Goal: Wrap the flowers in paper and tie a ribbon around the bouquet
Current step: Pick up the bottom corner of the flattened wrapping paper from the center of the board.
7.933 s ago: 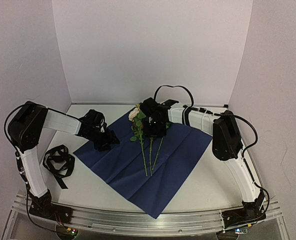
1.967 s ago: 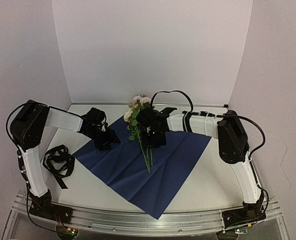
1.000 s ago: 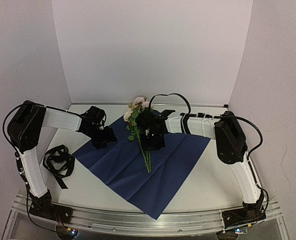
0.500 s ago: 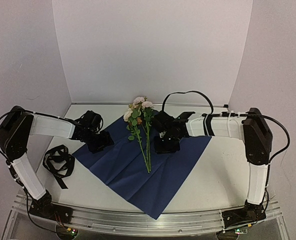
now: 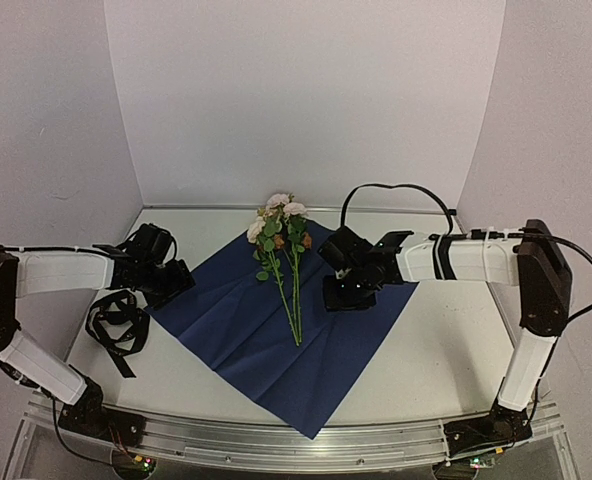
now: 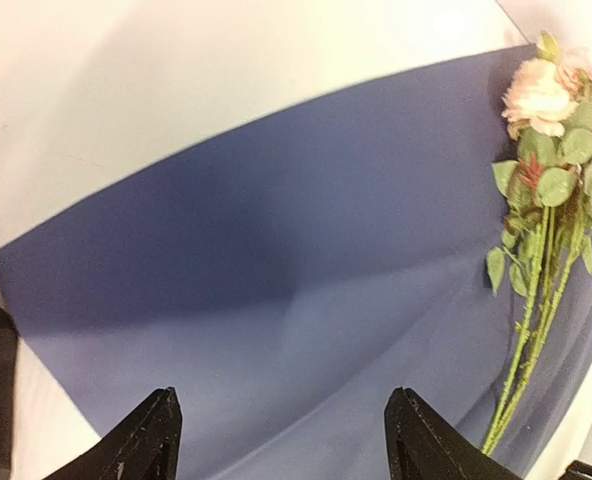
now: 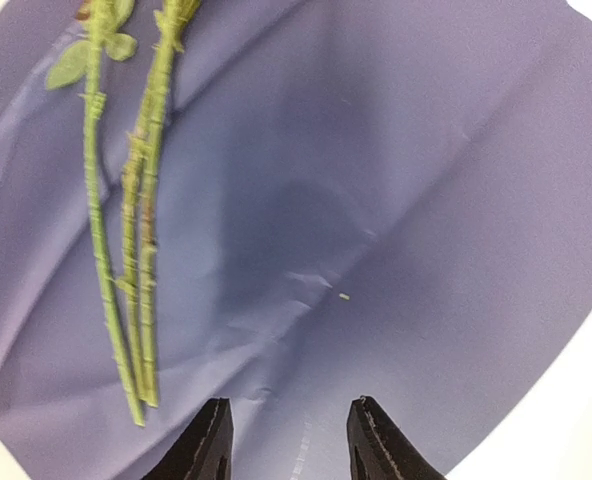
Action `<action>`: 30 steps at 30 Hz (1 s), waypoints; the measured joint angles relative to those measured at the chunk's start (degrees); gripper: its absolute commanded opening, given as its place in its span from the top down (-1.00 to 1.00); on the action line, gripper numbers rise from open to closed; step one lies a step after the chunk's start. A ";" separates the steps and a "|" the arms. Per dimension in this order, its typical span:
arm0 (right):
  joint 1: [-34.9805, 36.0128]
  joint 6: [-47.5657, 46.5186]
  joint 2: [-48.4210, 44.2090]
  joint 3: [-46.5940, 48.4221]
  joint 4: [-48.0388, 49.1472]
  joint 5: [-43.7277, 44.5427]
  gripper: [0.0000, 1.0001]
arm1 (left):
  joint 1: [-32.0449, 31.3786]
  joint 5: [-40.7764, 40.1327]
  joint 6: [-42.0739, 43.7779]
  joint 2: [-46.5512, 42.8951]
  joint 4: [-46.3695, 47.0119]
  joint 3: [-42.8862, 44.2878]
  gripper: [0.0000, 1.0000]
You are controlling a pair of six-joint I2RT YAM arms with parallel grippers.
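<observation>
ribbon (image 5: pixel 114 322): floppy, light, seen near left gripper (image 6: pixel 281 440), spread wide, empty | paper (image 5: pixel 246 335): thin, creased, best pinched at an edge, beneath both | flowers (image 5: pixel 281 240): fragile, stems to be taken, left of right gripper (image 7: pixel 288 435), half-open, empty

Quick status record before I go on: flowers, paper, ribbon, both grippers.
flowers: lying on the paper, heads at its far corner
paper: spread flat on the table, navy face up
ribbon: heaped on the table left of the paper
left gripper: open, empty, near the paper's left corner
right gripper: open, empty, above the paper right of the stems
wrap: not started
</observation>
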 measured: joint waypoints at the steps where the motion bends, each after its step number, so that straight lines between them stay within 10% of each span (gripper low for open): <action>1: 0.02 -0.06 0.15 0.36 0.32 -0.40 0.16 | 0.44 -0.40 -0.11 -0.38 -0.30 -0.35 -0.46; 9: 0.76 0.02 0.43 -0.19 2.91 -1.52 0.16 | -0.71 4.77 1.55 -0.20 1.78 -1.64 -0.46; 17: 4.33 1.06 -9.05 -14.93 2.93 -0.19 0.12 | -12.42 9.71 4.50 17.28 7.16 18.58 -0.45; 30: 26.09 2.38 -15.91 -21.19 2.73 2.24 0.02 | -20.75 15.00 4.55 31.89 11.82 29.14 -0.44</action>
